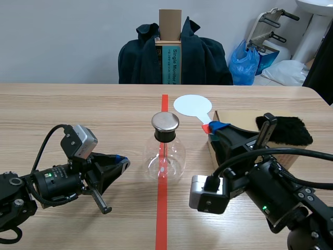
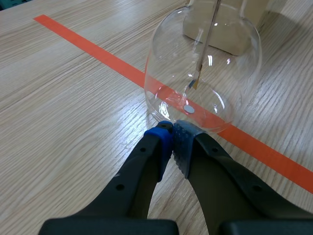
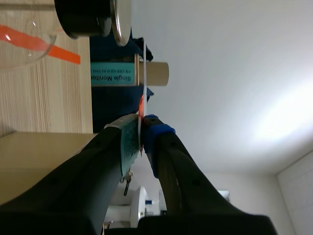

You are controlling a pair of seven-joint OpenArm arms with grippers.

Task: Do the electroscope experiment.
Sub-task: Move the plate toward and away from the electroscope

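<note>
The electroscope, a clear glass flask (image 1: 165, 156) with a black neck and a round metal cap (image 1: 165, 122), stands on the red tape line at the table's middle. A thin rod with small leaves hangs inside the flask (image 2: 203, 73). My left gripper (image 1: 122, 162) is held low over the table left of the flask, shut on nothing, its blue pads (image 2: 166, 144) meeting just short of the glass base. My right gripper (image 1: 216, 127) is shut on the red handle of a white round paddle (image 1: 192, 105), held up right of the cap. The paddle (image 3: 145, 73) shows edge-on above the right gripper (image 3: 141, 132), near the cap (image 3: 120, 19).
A cardboard box (image 1: 244, 125) stands right of the flask, behind my right arm, with a black furry cloth (image 1: 287, 130) on top. Beyond the table's far edge a chair draped with a dark jacket (image 1: 203, 57) holds a boxed item, and a blue bag (image 1: 244, 62) lies at the back right.
</note>
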